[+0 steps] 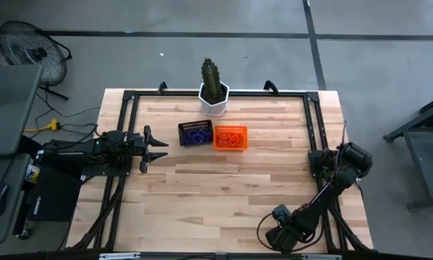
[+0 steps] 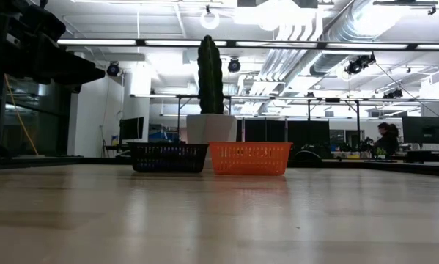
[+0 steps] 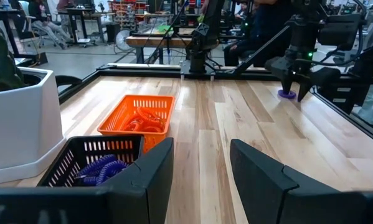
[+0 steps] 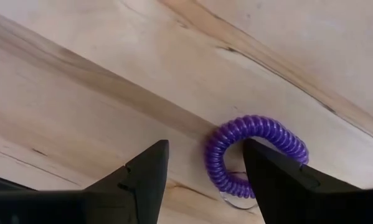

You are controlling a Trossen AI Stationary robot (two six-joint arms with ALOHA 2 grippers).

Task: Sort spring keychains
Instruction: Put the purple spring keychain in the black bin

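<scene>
Right gripper (image 4: 205, 180) down at the table's (image 1: 223, 188) near right edge, fingers spread, straddling one side of a purple keychain (image 4: 256, 155) lying flat on the wood; coil is a closed ring, no clear long axis. Left gripper (image 1: 157, 149) open, empty, hovering left of the black basket (image 1: 195, 133) holding purple coils. Orange basket (image 1: 230, 137) beside it holds orange ones. Cactus pot (image 1: 214, 98) behind. Open workshop beyond.

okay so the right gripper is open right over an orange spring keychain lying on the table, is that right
Not quite: the spring keychain under the open right gripper is purple, not orange, as the right wrist view shows. It does lie on the table, partly between the open fingers.
</scene>
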